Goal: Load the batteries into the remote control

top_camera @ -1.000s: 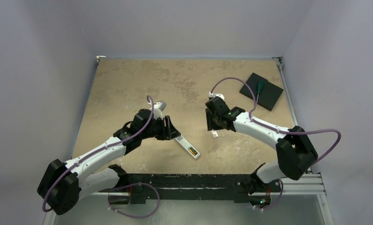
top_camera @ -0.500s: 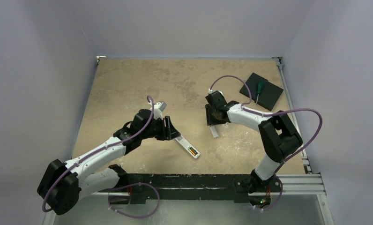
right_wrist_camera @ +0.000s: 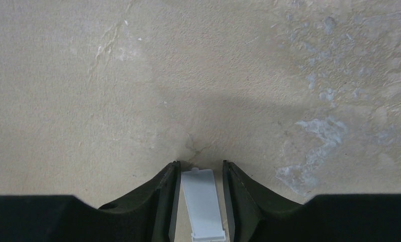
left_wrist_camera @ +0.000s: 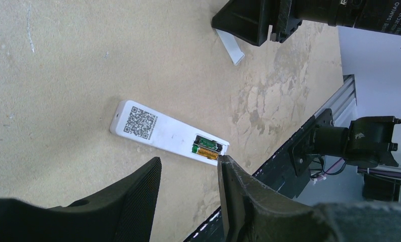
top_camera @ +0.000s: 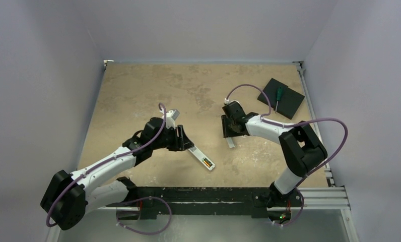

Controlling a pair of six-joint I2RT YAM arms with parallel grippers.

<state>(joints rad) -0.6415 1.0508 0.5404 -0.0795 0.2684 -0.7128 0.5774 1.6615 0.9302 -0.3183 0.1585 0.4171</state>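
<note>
The white remote control (left_wrist_camera: 163,132) lies face down on the table, QR label up, also in the top view (top_camera: 201,157). Two batteries (left_wrist_camera: 207,146), one dark and one gold-orange, sit side by side in its recess at the near end. My left gripper (left_wrist_camera: 189,161) hovers open just beside the remote, holding nothing. A small white battery cover (right_wrist_camera: 203,201) lies flat on the table. My right gripper (right_wrist_camera: 200,164) is low over it, one finger on each side with thin gaps, so it stands open around the cover (top_camera: 230,142).
A black square pad (top_camera: 281,98) with a green-handled screwdriver (top_camera: 278,94) on it lies at the far right corner. A black rail (top_camera: 213,194) runs along the table's near edge, by the arm bases. Walls close in the table on three sides.
The right arm folded its elbow inward and its gripper shifted slightly toward the far side, settling over the white cover. The left arm and the remote have not moved.
</note>
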